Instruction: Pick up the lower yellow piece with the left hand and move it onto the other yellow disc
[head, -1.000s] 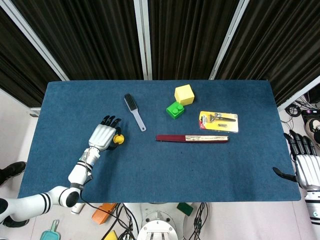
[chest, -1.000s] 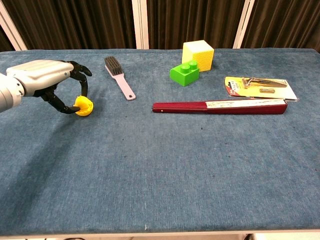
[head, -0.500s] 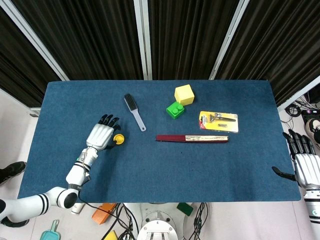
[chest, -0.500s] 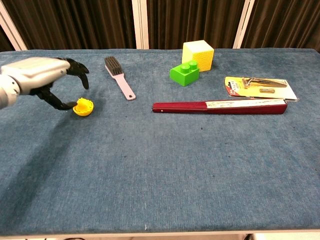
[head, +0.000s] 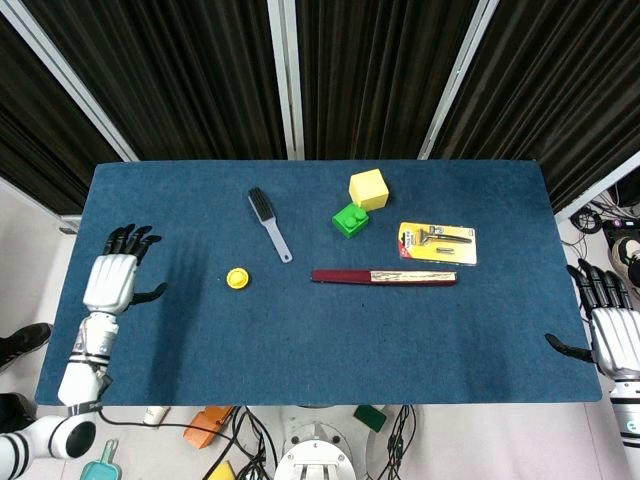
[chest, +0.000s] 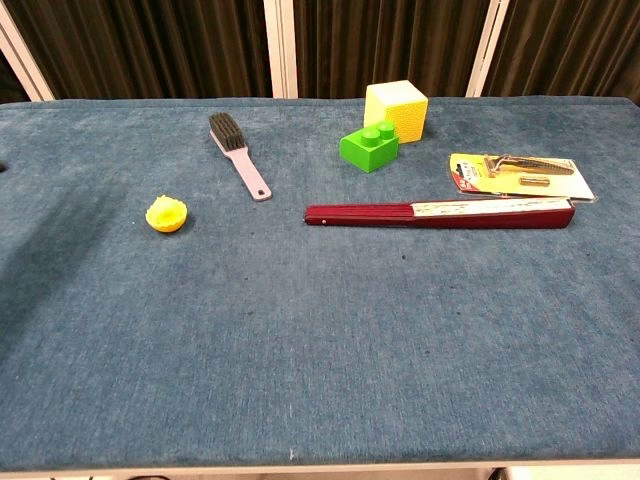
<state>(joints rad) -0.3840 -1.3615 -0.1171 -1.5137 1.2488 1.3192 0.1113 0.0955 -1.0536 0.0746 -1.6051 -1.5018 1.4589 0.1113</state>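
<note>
A small yellow stack of round pieces (head: 237, 278) (chest: 166, 214) lies on the blue table (head: 300, 340), left of centre; I cannot tell one piece from the other. My left hand (head: 113, 276) hovers open over the table's left edge, well away from the yellow pieces, fingers spread and holding nothing. It is out of the chest view. My right hand (head: 608, 325) hangs open beyond the table's right edge, empty.
A grey brush (head: 268, 224) (chest: 238, 154) lies just beyond the yellow pieces. A dark red folded fan (head: 384, 276) (chest: 440, 212) lies mid-table. A green brick (head: 350, 219), a yellow cube (head: 368, 188) and a carded razor pack (head: 437, 243) sit at the back right.
My left hand let go of the yellow piece and drew back left to the table's edge, leaving the chest view. The yellow piece stays where it was set. The right hand is still.
</note>
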